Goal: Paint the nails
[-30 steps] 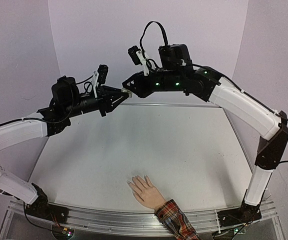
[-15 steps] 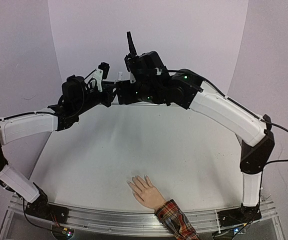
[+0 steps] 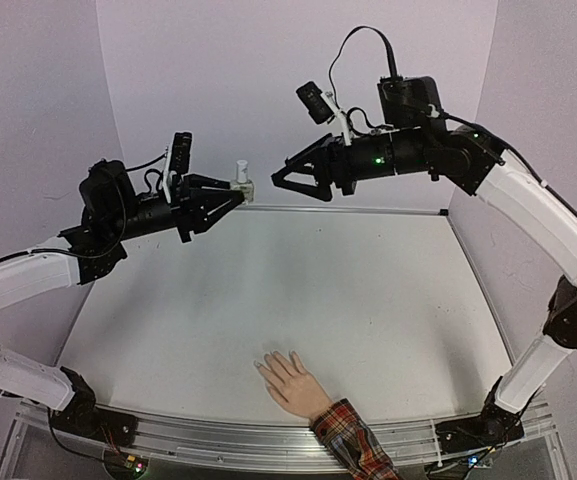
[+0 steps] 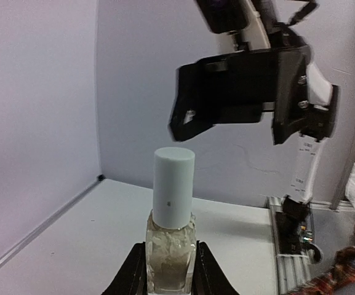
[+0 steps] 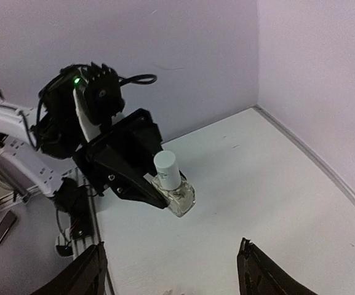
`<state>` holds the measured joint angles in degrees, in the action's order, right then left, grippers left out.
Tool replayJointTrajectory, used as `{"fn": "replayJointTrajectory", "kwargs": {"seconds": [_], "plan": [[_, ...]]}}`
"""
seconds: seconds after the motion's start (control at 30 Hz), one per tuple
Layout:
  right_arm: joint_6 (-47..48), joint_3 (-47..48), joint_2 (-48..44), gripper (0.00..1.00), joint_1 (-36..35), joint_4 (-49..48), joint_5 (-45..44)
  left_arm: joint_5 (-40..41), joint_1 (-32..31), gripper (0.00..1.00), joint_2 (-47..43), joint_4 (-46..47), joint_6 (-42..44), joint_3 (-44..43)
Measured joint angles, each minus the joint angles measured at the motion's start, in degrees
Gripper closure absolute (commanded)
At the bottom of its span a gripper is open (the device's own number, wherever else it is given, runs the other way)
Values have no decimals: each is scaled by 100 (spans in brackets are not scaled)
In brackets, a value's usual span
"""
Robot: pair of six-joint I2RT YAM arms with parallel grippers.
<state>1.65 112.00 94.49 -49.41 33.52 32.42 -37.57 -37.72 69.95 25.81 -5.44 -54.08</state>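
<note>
Top external: my left claw (image 3: 230, 196) pinching bottle (image 3: 241, 180) by glass, cap upright. My right claw (image 3: 280, 180) spread, level with cap, near on its right, not touching. Nails (image 3: 265, 368) on dummy hand (image 3: 290, 384) at tabletop (image 3: 368, 300) near edge, well below both claws.

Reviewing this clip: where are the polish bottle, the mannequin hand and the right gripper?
polish bottle (image 4: 172, 212): left wrist view, lower part of its white cap.
mannequin hand (image 3: 292, 385): top external view, back of the hand.
right gripper (image 3: 280, 173): top external view, midway between its open fingertips.
</note>
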Motion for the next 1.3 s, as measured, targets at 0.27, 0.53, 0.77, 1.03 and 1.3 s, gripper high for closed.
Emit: {"fn": "replayJointTrajectory", "kwargs": {"seconds": [0.27, 0.53, 0.77, 1.03, 1.3], "plan": [[402, 56, 265, 42, 35, -352, 2041, -1784, -10, 100, 299, 552, -917, -237], [243, 513, 765, 52, 59, -644, 2721, -2464, -8, 100, 640, 969, -1422, -463], [-50, 746, 1083, 75, 59, -876, 2890, -2629, -10, 100, 746, 1181, -1629, -498], [-113, 719, 1133, 100, 73, -1116, 2792, -2387, -17, 100, 735, 1095, -1634, -510], [-142, -190, 666, 100, 42, -1748, 860, -439, -138, 100, 483, -80, -698, -510]]}}
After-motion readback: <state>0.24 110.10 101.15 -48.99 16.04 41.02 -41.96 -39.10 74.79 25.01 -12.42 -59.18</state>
